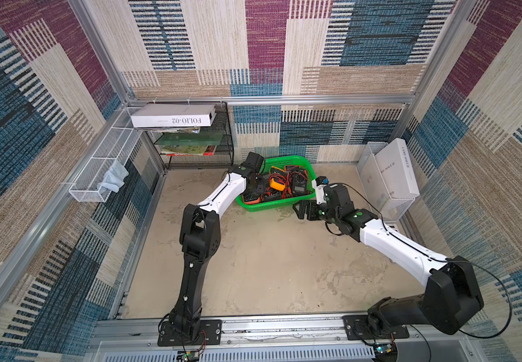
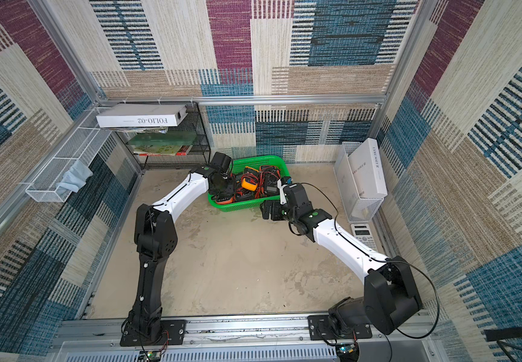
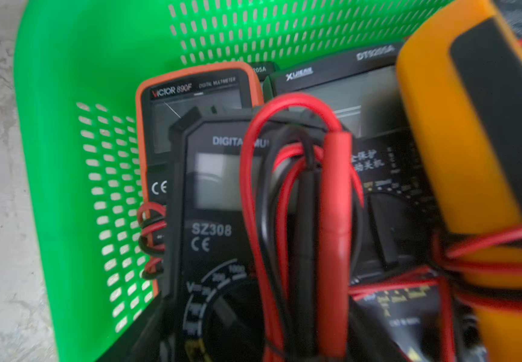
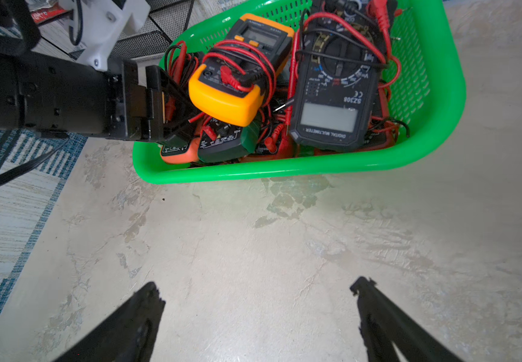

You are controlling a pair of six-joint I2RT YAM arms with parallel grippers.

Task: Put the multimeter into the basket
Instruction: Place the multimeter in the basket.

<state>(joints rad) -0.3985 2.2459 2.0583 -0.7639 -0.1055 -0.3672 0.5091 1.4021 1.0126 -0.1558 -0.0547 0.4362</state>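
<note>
The green basket [image 1: 287, 159] stands at the back of the table and holds several multimeters wrapped in red and black leads. My left gripper [image 1: 255, 187] reaches down into its left end. It is shut on a black multimeter [image 3: 215, 219] with leads across its face, just above an orange-cased one [image 3: 197, 78]. The right wrist view shows the left gripper [image 4: 171, 106] inside the basket rim [image 4: 284, 170], beside a yellow multimeter [image 4: 225, 97]. My right gripper [image 4: 258, 285] is open and empty, well above bare table in front of the basket's right corner.
A black mesh shelf rack [image 1: 197, 141] carrying a white box [image 1: 171, 119] stands at the back left. A white wire tray [image 1: 102, 175] with a cloth hangs on the left wall. White books in a mesh holder [image 1: 391, 175] and a calculator [image 2: 363, 235] sit at the right.
</note>
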